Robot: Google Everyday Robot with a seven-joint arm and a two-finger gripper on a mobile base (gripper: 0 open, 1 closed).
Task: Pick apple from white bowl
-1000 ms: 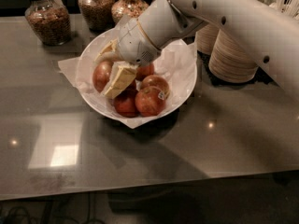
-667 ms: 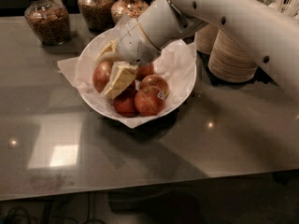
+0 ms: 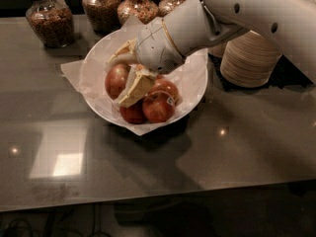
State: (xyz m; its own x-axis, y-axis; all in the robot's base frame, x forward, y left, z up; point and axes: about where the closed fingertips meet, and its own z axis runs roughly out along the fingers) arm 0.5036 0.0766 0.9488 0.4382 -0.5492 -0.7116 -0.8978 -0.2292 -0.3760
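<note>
Gripper (image 3: pixel 116 84) lowered inside the white bowl (image 3: pixel 195 78), its two fingers (image 3: pixel 136 85) pressed against opposite sides of the apple (image 3: pixel 114 79). Smaller red apples (image 3: pixel 157 107) lie just right of the fingers. Stacked tan bowls (image 3: pixel 249 58) stand well to the right, glass jars (image 3: pixel 48 21) beyond.

Glass jars (image 3: pixel 49 19) of dry snacks and stacked paper bowls (image 3: pixel 249 58) are lining a dark glossy counter (image 3: pixel 148 177), suggesting a pantry or café serving area. The gripper (image 3: pixel 127 72) is hanging inside the white bowl (image 3: pixel 195 80) of apples (image 3: pixel 157 108) there.
</note>
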